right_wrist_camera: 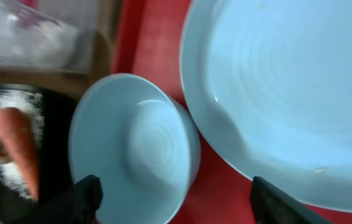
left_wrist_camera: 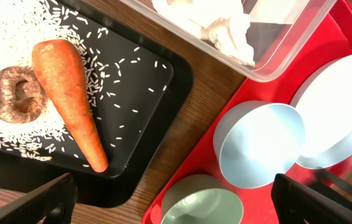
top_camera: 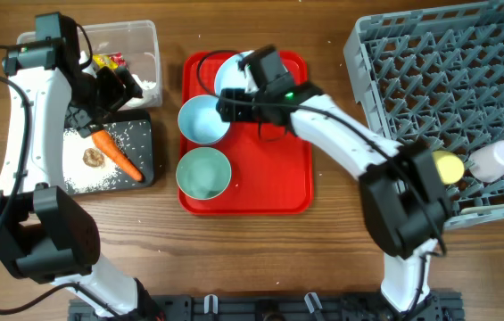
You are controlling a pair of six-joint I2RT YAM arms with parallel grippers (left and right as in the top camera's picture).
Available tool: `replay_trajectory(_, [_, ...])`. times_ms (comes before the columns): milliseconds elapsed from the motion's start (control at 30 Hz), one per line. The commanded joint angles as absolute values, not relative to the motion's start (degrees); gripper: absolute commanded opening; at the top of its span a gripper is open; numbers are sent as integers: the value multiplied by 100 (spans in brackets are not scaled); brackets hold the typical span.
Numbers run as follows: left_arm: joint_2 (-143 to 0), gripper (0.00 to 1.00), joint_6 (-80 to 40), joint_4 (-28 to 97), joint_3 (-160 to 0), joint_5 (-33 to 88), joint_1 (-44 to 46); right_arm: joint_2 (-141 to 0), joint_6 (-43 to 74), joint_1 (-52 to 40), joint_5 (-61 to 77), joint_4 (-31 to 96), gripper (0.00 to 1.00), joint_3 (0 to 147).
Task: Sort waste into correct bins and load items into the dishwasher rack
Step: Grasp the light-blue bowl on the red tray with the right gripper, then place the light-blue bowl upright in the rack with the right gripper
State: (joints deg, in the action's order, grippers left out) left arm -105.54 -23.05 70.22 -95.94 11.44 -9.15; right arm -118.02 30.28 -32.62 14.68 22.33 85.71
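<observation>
**Clear tub** [top_camera: 140, 40], far left. It holds red and yellow wrappers [top_camera: 109, 61] and a crumpled white mass [left_wrist_camera: 225, 28], probably tissue, against its near wall.

**Black tray** [top_camera: 142, 134], just in front of the tub. A carrot [left_wrist_camera: 70, 99] lies flat on it, with the tip pointing toward the red tray. A brown lump [left_wrist_camera: 15, 93] sits against the carrot's thick end. Rice [left_wrist_camera: 7, 31] is scattered over the tray bed, thickest on its left side.

**Left gripper** [left_wrist_camera: 176, 199], above the far edge of the black tray, beside the tub. Its fingers [left_wrist_camera: 48, 202] are spread wide with nothing between them.

**Red tray** [top_camera: 278, 169], centre. A plate [top_camera: 232, 69] lies at the far end. A blue bowl [top_camera: 202, 119] stands upright just in front of it, and a green bowl [top_camera: 203, 173] stands upright nearer the front.

**Right gripper** [right_wrist_camera: 179, 202], over the plate and blue bowl. Its fingers are spread and hold nothing.

**Rack** [top_camera: 430, 62], right. A yellow cup [top_camera: 448, 166] and a pink cup [top_camera: 494, 159] lie on their sides next to each other near its front edge.
</observation>
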Motion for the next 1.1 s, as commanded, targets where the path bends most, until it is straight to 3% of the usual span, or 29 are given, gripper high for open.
replay_trajectory(0, [-10501,100,-2276,7037,-9590,1258,-923,-12068,3328,-3374,1092,2178,68,8613])
replay_trajectory(200, [-10501,100,-2276,7028,-9590,1258,-923,-12250,3470,-3428,1092,2147,21,8573])
replay_trajectory(333, [-10501,100,-2276,7030,-9590,1258,-923,-12420,3494,-3562,1094,1994,20,8565])
replay_trajectory(467, [-10501,100,-2276,7030,-9590,1258,-923,-12431,3487,-3597,1090,2043,4,8565])
replay_trajectory(633, [-10501,100,-2276,7030,-9590,1258,-923,-12007,3221,-3380,878,2274,4,8567])
replay_trajectory(900, [-10501,100,-2276,7030,-9590,1258,-923,-9889,2270,-2934,-1831,3210,4,8567])
replay_trajectory(1067, [-10501,100,-2276,7030,-9590,1258,-923,-9572,1883,-2683,-3037,3577,4,8569])
